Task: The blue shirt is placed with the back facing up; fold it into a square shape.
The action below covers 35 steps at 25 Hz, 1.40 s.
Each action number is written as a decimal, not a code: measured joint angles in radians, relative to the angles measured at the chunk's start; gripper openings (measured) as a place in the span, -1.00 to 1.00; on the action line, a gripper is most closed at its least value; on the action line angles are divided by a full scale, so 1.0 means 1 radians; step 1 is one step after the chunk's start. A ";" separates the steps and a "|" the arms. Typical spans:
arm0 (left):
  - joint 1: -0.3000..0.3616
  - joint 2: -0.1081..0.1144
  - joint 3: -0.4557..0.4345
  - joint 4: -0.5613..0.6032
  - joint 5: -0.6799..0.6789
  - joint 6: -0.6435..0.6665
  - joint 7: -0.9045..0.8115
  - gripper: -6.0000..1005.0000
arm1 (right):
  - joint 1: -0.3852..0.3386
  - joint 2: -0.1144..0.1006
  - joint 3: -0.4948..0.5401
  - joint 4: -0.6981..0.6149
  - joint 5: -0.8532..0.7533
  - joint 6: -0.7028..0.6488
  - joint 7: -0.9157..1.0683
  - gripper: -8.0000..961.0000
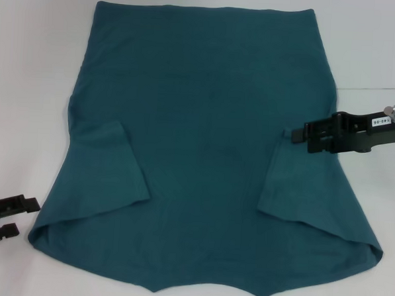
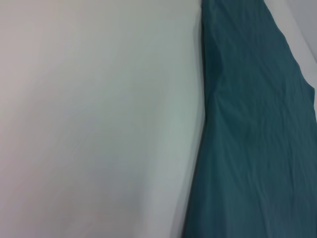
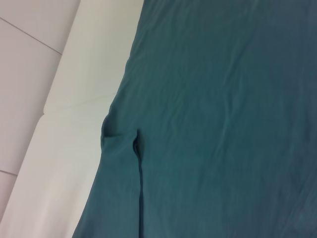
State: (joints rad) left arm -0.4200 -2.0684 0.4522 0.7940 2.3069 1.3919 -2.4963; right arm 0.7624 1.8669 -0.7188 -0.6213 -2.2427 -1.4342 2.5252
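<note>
**Now: sleeves in, right arm at the side**

The shirt [image 1: 205,122] lies flat across the frame's centre on the white surface [image 1: 30,59], both sleeves folded inward. The right gripper [image 1: 297,135] hovers at its right edge, mid-frame; whether its jaws are parted, I cannot tell. The left gripper [image 1: 23,217] moves slowly at lower left, jaws released. Next, likely a lengthwise fold, needing firm edge grips.

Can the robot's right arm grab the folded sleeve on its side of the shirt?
Probably yes. The right gripper hangs right at the top of the folded sleeve on the blue shirt, and nothing lies between them. The left gripper is moving slowly beside the shirt's near corner.
</note>
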 joint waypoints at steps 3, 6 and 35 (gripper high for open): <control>0.000 -0.001 0.001 -0.008 0.001 -0.008 0.000 0.62 | -0.001 0.000 0.002 0.000 0.000 0.000 0.000 0.22; -0.001 -0.001 0.004 -0.009 0.001 -0.013 -0.001 0.62 | -0.002 0.001 0.000 0.000 0.000 0.000 0.000 0.22; -0.025 0.000 0.030 -0.058 0.022 -0.040 -0.014 0.62 | -0.011 -0.002 0.004 0.000 0.000 0.011 0.001 0.21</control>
State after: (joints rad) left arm -0.4448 -2.0684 0.4825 0.7355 2.3285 1.3521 -2.5101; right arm 0.7510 1.8653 -0.7147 -0.6215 -2.2426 -1.4234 2.5264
